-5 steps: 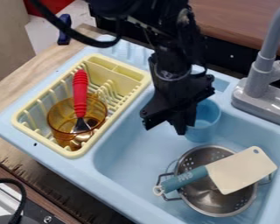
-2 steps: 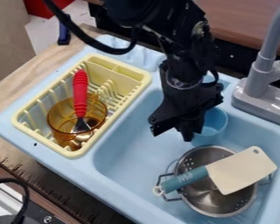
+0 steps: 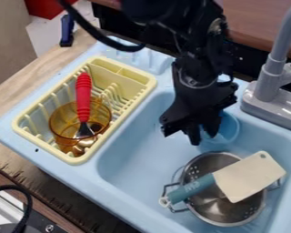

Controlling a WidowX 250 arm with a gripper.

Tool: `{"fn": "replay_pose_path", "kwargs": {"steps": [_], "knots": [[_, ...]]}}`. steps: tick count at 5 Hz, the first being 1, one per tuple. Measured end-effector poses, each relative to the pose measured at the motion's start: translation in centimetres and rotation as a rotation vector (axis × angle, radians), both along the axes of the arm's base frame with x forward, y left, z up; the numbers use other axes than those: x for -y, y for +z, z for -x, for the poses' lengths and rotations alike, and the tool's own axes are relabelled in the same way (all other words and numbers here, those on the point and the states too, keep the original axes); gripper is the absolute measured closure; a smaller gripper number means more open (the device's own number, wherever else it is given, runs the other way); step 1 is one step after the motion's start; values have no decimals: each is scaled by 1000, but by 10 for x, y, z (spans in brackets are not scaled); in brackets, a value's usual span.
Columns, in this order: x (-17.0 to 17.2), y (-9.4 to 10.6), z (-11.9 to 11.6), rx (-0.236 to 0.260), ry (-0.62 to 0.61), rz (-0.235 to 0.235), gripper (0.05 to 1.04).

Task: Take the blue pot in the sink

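Rightward in the view go my claw [image 3: 203, 137] and the blue pot [image 3: 229, 132]

Compared with a second ago, my arm [image 3: 200, 73] has swung to the right of the view, and the pot has shifted a little that way too. I have my claw low at the pot's left side, overlapping its rim in the view. Whether I am clenched on it or released, I cannot tell. The pot is in the sink [image 3: 132, 150], near the foot of the faucet [image 3: 264, 86] and just beyond the metal colander [image 3: 218, 213]. Across the colander lies a toy cleaver [image 3: 248, 175], nudged very slightly left. Off to the left, the yellow dish rack [image 3: 27, 123] has stayed put, and so have the amber cup [image 3: 62, 123] and the red-handled utensil [image 3: 83, 96] leaning in it.
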State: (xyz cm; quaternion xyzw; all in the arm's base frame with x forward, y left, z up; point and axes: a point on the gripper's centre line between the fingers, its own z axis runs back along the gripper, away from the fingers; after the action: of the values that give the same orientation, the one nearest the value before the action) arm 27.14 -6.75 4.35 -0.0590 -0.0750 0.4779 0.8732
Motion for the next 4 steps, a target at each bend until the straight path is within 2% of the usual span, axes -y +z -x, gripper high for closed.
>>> {"fn": "replay_pose_path", "kwargs": {"steps": [1, 2, 4], "knots": [[-1, 4, -2, -11, 4, 4, 313], [-4, 6, -2, -35, 16, 20, 91], [-12, 24, 0, -30, 1, 47, 85]]}}
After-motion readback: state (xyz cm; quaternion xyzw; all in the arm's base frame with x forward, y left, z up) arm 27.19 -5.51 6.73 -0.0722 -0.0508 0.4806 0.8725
